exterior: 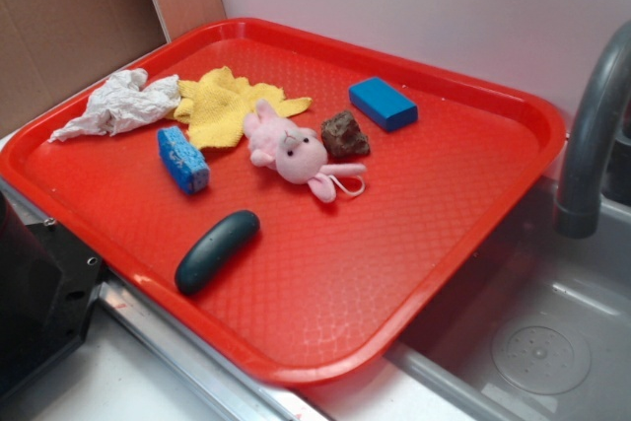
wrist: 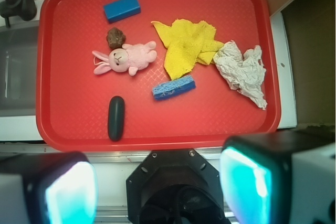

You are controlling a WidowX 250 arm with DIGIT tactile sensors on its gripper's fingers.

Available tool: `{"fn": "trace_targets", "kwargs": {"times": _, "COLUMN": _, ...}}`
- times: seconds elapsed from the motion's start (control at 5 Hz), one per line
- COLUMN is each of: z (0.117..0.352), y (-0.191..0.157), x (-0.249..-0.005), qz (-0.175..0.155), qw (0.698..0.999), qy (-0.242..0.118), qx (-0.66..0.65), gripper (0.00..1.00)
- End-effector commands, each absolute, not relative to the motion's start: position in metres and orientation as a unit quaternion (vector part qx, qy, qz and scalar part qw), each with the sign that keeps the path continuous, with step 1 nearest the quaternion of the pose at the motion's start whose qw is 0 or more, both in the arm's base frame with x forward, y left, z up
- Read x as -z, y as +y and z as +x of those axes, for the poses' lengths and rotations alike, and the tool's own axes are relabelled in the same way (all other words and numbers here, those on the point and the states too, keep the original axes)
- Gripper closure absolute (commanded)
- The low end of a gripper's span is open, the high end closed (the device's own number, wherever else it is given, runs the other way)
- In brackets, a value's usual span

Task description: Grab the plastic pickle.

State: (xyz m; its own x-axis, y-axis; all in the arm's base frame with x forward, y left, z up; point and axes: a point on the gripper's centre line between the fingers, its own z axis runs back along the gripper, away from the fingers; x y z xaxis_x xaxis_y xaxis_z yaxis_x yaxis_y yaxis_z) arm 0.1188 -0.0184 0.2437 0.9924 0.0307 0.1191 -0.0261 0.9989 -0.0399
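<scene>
Gripper (wrist: 157,184) is raised well above the near edge of the red tray (wrist: 63,3), camera looking straight down, fingers (wrist: 247,182) spread wide with nothing between them. Plastic pickle (wrist: 116,118) lies flat near the tray's front rim, apart from the pink plush bunny (wrist: 126,59) and the worn blue sponge (wrist: 174,88). Gripper not over the pickle.

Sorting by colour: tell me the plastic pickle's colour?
Dark green plastic pickle, clearest in the exterior view.
</scene>
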Motion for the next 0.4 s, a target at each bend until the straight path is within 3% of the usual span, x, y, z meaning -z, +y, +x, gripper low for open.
{"fn": "trace_targets", "kwargs": {"times": 0.0, "z": 0.119, "y": -0.018, "x": -0.244, "qz": -0.019, "qw": 0.998, "qy": -0.060, "qx": -0.014, "gripper": 0.00}}
{"fn": "trace_targets", "kwargs": {"times": 0.2, "z": 0.108, "y": -0.049, "x": -0.194, "qz": -0.049, "qw": 0.998, "qy": -0.039, "qx": -0.031, "gripper": 0.00}}
